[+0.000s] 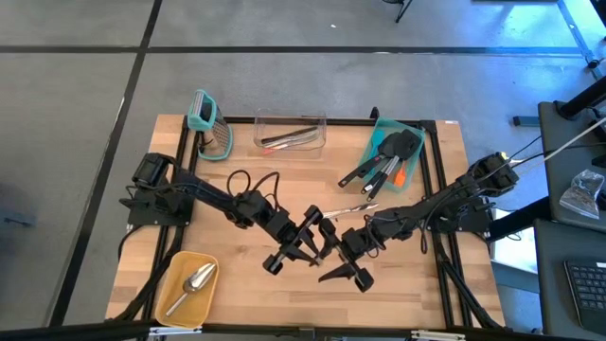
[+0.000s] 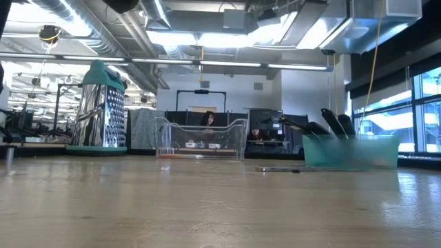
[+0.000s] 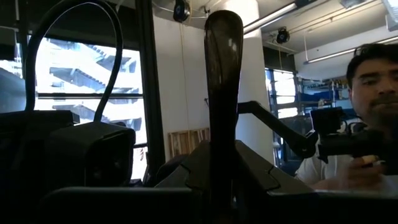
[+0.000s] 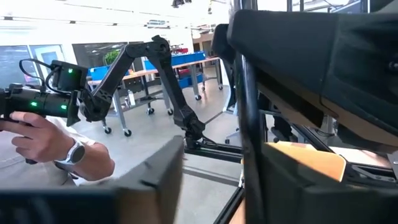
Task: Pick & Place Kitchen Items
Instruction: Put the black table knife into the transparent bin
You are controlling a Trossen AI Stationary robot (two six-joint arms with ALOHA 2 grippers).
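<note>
Reaching inward from opposite table edges, the 2 dark arms meet near the middle of the pale wooden table (image 1: 246,289). The left gripper (image 1: 301,248) and the right gripper (image 1: 346,258) sit just beside each other, both wrists tipped so their cameras look level into the room. In the left wrist view a dark glossy long handle (image 3: 222,93) stands upright between that gripper's fingers, which look closed on it; the right gripper's fingers are apart.

Beyond the right gripper lies 1 thin silver metal utensil (image 1: 355,206) on the bare wood. Farther beyond it, a teal plastic bin (image 1: 414,163) holds a bundle of black turners and an orange-tipped spatula — too overlapped to count. Beyond the left gripper stands 1 clear plastic bin (image 1: 290,134) with thin utensils inside, and beside that, 1 teal-handled metal box grater (image 1: 210,125). Behind the left gripper, near the table's front corner, 1 yellow tray (image 1: 172,270) carries 1 silver metal scoop (image 1: 194,282).

A person's hands show in both wrist views, holding dark devices.
</note>
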